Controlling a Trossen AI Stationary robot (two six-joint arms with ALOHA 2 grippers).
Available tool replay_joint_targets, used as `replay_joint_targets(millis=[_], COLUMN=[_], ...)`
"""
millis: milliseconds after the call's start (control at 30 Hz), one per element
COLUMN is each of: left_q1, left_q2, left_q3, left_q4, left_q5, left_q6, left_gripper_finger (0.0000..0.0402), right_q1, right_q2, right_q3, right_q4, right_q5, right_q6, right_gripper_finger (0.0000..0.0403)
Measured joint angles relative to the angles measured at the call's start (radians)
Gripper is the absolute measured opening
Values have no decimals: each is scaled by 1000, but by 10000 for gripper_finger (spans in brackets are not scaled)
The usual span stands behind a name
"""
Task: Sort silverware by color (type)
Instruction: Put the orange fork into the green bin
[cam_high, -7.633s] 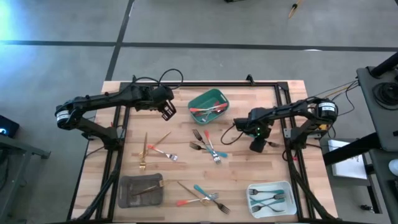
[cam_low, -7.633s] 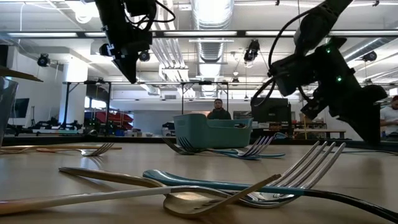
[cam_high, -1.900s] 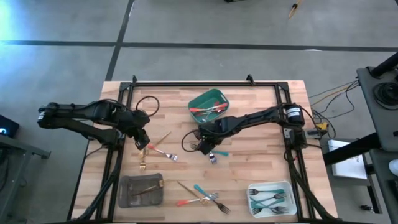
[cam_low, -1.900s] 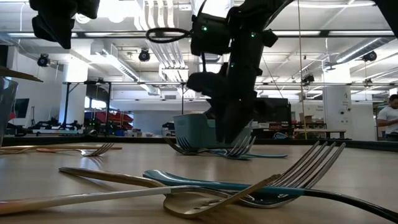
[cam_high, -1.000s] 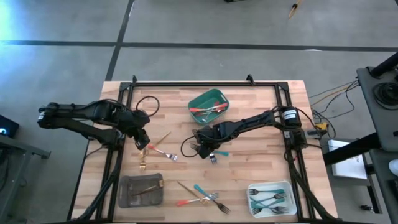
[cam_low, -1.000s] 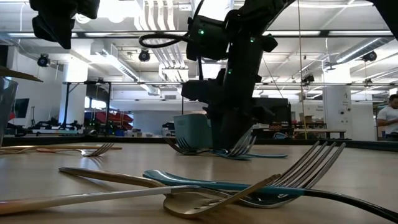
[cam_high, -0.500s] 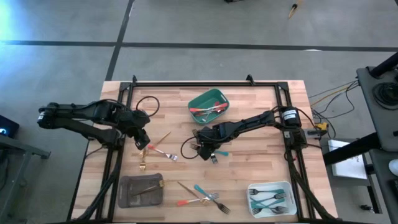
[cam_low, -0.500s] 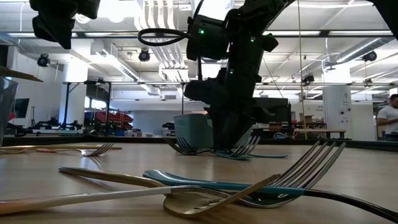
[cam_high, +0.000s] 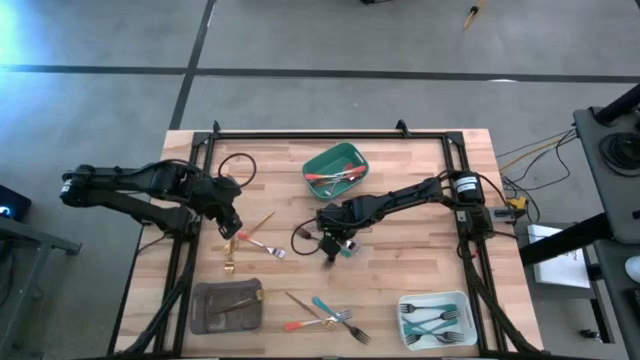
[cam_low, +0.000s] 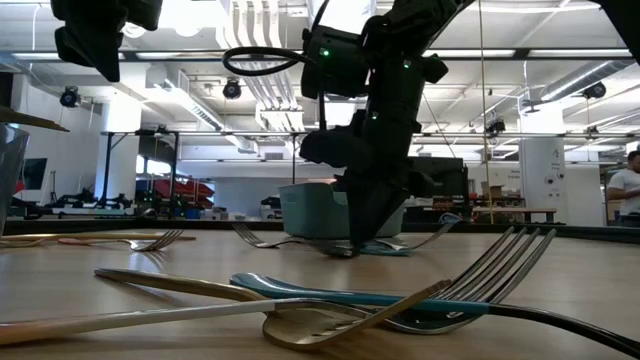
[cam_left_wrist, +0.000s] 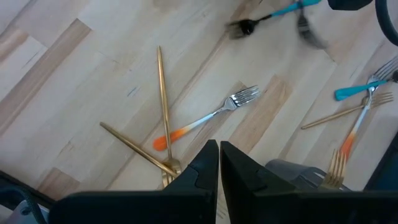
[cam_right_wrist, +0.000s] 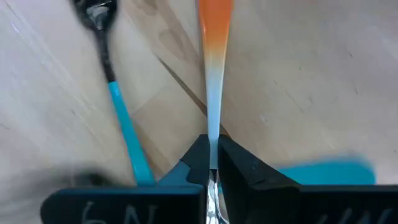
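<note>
My right gripper (cam_high: 335, 245) is down at the middle of the table, shut on an orange-handled fork (cam_right_wrist: 214, 74). Beside that fork lie teal-handled utensils (cam_right_wrist: 124, 118), blurred. My left gripper (cam_high: 232, 228) hovers shut and holding nothing above the left part of the table. Below it lie gold utensils (cam_left_wrist: 163, 106) and another orange-handled fork (cam_left_wrist: 205, 118), flat on the wood. The green tray (cam_high: 350, 156) holds orange-handled pieces, the white tray (cam_high: 405, 303) teal forks, and the grey tray (cam_high: 200, 312) a gold piece. My right gripper pinches the fork's silver neck (cam_right_wrist: 212, 140) between its two fingers, just below the orange handle. The fingers come from above, pointing down, and close on the neck's two sides. The orange handle (cam_right_wrist: 216, 18) runs on past the fingertips. Whether the fork is clear of the table I cannot tell.
A loose heap of gold, teal and orange-handled utensils (cam_high: 325, 315) lies near the front edge, between the grey and white trays. A black frame (cam_high: 330, 133) runs around the table's far and side edges. In the low view, people show in the room behind.
My right gripper has shut on the orange-handled fork's neck at the middle of the table. The teal-handled pieces around it have been jostled and now lie spread out beside the fingers. The left arm has moved further left.
</note>
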Motion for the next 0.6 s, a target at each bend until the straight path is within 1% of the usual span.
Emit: replay_joint_targets(millis=[100,200,400,500,600], left_q1=[0,0,0,0,0], left_q2=[0,0,0,1,4], left_q3=[0,0,0,0,0], left_q4=[0,0,2,7,8], left_q5=[0,-1,-2,-23,-47], left_q6=[0,0,0,-4,-8], left_gripper_finger=[0,0,0,0,0], right_q1=[-2,-12,-60,-97,-147], right_q2=[-19,-52,-137,-180,-203], right_q3=[-1,17,77,114,145], right_q4=[-11,-65,-148,-145,-140], right_q5=[-11,-14,-12,-14,-7], right_q6=[-24,-63,-212,-329,-524], right_gripper_finger=[11,11,10,10,10])
